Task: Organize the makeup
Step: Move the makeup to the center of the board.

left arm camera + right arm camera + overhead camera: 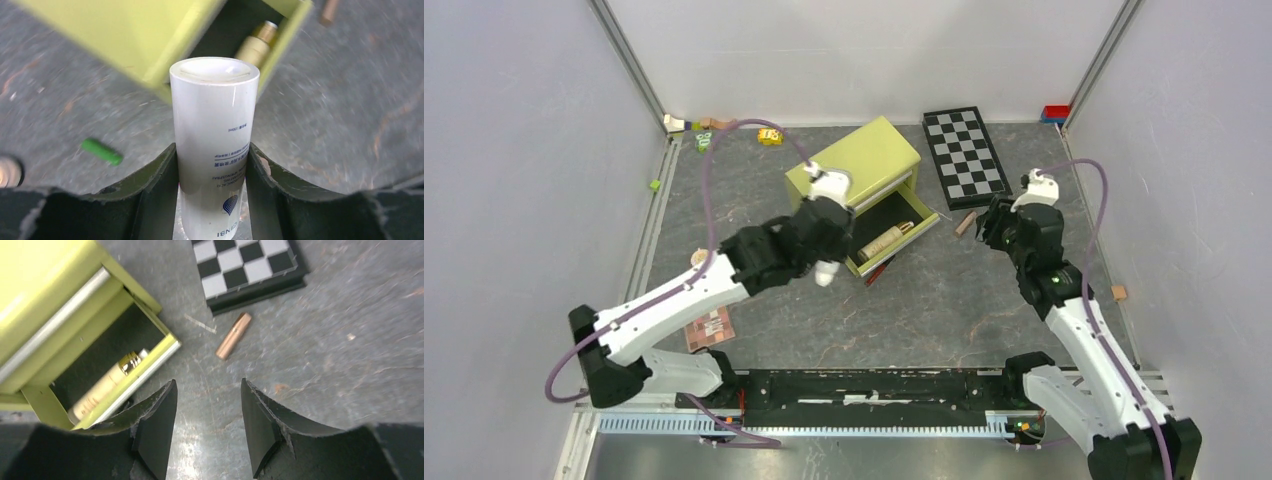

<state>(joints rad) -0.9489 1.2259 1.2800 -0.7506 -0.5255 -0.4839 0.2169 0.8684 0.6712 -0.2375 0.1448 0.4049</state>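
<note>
Makeup sorting, mid-carry. My left gripper (pixel 212 167) is closed on the tube (pixel 215 100), a white, glossy cylinder with small print. The two fingers press its lower half from either side, and its flat end points away from the wrist. From above, the tube hangs over the table just left of the open drawer (pixel 894 232) of the lime box (pixel 852 158), by its near corner. A beige bottle (pixel 886 240) already lies inside that drawer.

My right gripper (pixel 207 390) stands partly open and holds nothing. It hovers over the table to the right of the drawer. A copper stick (pixel 233 335) lies beyond its fingertips, close to the near side of the checkerboard (pixel 250 265).

Handling, as I judge it: the tube looks light and smooth-walled, so it could slip or swivel in a loose pinch. It may be soft plastic, so a hard squeeze could dent it. The hold across its round body seems sound, though low; a grip nearer the middle would steady it. The copper stick looks small, stiff and prone to roll. I would take it across its middle, jaws square to its length.
</note>
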